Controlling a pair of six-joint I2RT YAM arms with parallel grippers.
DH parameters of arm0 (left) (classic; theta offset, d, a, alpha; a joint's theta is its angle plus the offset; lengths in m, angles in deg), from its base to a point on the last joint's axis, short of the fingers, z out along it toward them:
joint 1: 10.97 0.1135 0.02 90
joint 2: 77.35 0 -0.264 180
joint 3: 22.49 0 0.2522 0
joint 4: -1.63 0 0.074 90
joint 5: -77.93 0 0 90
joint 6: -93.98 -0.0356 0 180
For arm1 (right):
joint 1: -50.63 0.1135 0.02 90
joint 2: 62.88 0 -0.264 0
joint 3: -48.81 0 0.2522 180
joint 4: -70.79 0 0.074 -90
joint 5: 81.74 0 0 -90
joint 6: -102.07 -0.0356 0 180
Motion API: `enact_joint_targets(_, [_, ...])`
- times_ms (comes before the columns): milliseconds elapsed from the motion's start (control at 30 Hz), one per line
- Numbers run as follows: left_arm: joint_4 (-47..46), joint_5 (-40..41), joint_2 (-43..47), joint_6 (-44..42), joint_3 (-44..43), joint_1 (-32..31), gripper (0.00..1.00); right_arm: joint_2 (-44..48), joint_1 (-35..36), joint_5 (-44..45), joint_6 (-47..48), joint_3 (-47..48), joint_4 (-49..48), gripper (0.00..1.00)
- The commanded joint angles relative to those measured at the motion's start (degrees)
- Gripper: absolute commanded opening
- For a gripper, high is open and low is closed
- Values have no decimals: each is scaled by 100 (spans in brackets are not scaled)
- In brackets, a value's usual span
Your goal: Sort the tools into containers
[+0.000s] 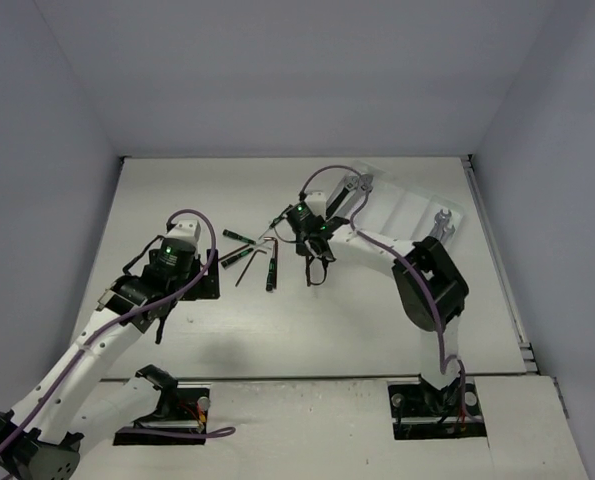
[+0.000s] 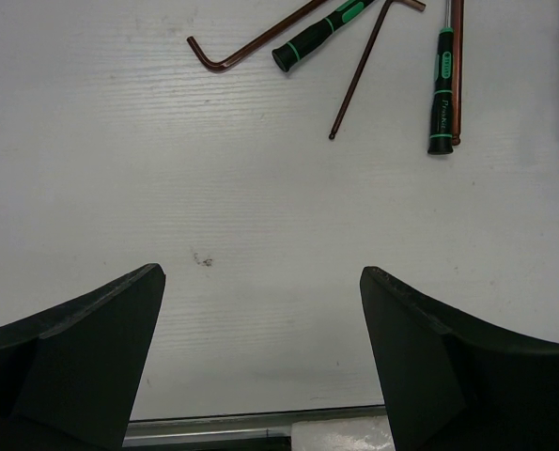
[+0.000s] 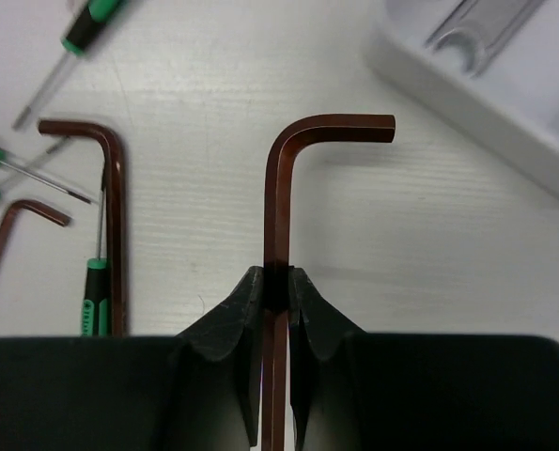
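My right pincer (image 3: 275, 293) clenched on a reddish-brown hex key (image 3: 281, 178), just left of the tray (image 3: 542, 141), my left pincer (image 2: 260, 329) released wide over the desk (image 2: 260, 207), screwdrivers (image 2: 440, 89) and loose hex keys (image 2: 260, 41) beyond it

The clearest lettering in sight is a short line of pale print running lengthwise along the black handle of one green-and-black screwdriver (image 2: 439, 105), seen in the left wrist view; it is too small and blurred to read. No other text, number or sign is legible
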Motion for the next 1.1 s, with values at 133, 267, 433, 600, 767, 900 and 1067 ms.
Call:
enact_joint_targets(133, [-94,68,-80,72,-134,30,83,1862,-1505,290,68,-114,-115,0])
enact_joint_targets(267, [-71,43,-60,82,-146,31,83,1828,-2485,90,117,-218,-188,0])
enact_joint_targets(433, [-40,72,33,114,-127,28,83,1391,-3098,-220,154,-30,-358,0])
enact_joint_targets(600, [127,65,9,187,-130,32,83,841,-3349,-276,70,113,-501,0])
enact_joint_targets(767, [139,7,67,254,-86,32,83,387,-3403,-255,137,32,-636,0])
enact_joint_targets(900, [165,-2,25,254,-88,32,83,248,-3432,-191,445,-98,-809,0])
enact_joint_targets(1067, [156,-2,-81,281,-78,29,83,284,-3454,-92,601,-187,-809,5])
